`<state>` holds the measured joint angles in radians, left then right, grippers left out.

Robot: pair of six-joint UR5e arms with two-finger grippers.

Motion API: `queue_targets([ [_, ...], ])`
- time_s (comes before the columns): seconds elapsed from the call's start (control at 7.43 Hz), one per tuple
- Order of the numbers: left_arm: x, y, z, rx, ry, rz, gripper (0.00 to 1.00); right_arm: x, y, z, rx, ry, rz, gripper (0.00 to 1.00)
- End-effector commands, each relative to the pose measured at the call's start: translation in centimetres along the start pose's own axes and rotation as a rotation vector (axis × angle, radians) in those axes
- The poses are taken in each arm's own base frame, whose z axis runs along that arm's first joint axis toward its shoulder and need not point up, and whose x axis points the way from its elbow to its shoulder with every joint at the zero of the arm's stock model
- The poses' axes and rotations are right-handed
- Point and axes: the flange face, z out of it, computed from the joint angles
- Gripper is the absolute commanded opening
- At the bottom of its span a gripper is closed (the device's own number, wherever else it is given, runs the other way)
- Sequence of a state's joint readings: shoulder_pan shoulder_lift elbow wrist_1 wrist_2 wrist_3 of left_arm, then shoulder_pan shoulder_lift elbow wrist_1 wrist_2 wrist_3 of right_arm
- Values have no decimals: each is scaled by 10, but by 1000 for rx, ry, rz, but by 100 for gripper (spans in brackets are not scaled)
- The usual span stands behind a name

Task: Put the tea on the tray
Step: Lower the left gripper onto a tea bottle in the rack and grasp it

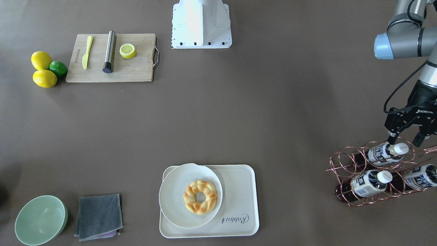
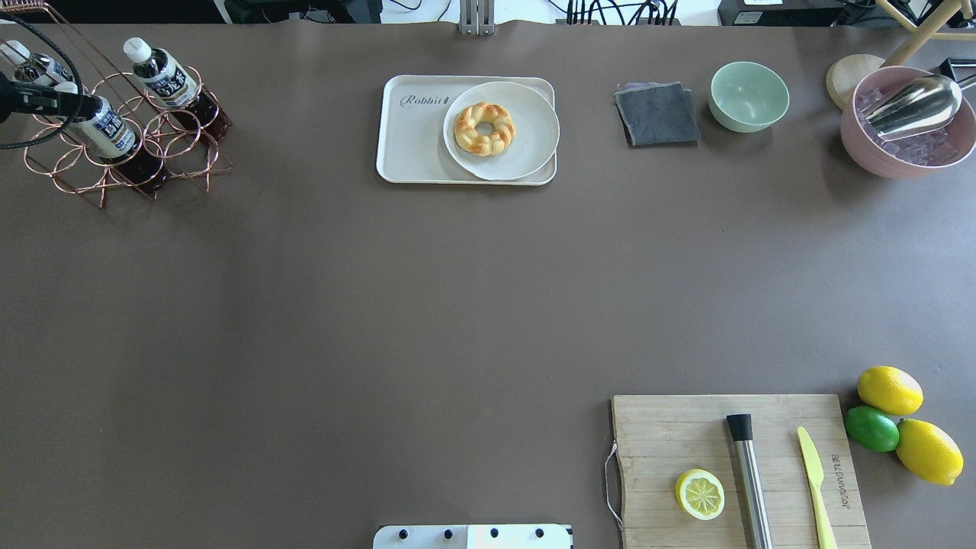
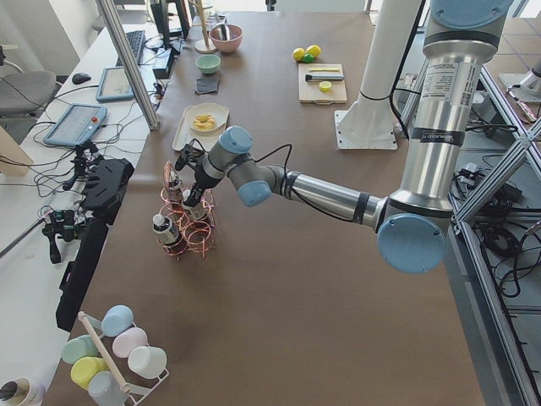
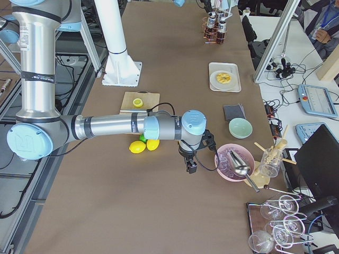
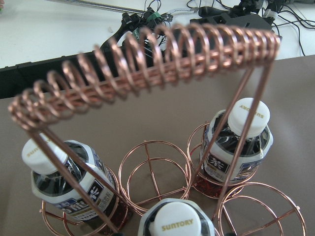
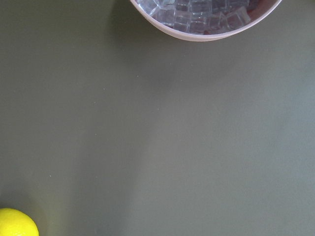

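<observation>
resting white-capped tea (image 1: 379,154), coiled copper-wire rack (image 1: 342,164)

A coiled handle (image 5: 147,64) arches over the tea (image 1: 379,154) in the wire rack (image 1: 348,164). Bare desk (image 1: 290,130) reaches the tray (image 1: 239,191), half under a plate (image 1: 172,205).

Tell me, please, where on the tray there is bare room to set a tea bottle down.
The one bare patch on the tray is the strip with the Rabbit lettering, at its end toward the robot's left, bordered by the plate and the tray's rim. The other end is crowded: the plate, holding a pastry ring, covers it up to the rim.
</observation>
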<state>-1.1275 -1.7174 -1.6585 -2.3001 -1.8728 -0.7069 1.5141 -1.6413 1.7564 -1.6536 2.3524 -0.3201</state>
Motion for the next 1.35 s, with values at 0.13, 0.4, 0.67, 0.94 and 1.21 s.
queue_targets([
  [0.13, 7, 0, 3, 4, 1, 22, 4, -1, 3, 0, -2, 2, 1, 100],
  [0.4, 9, -2, 2, 5, 4, 55, 0, -5, 8, -2, 2, 3, -4, 100],
  [0.67, 8, -2, 2, 5, 2, 58, 52, -5, 8, -2, 2, 3, -4, 100],
  [0.94, 5, -3, 2, 9, -6, 55, 63, -5, 8, -2, 2, 3, -2, 100],
  [1.21, 3, -2, 3, 8, -9, 54, 53, -4, 10, -1, -1, 2, -1, 100],
])
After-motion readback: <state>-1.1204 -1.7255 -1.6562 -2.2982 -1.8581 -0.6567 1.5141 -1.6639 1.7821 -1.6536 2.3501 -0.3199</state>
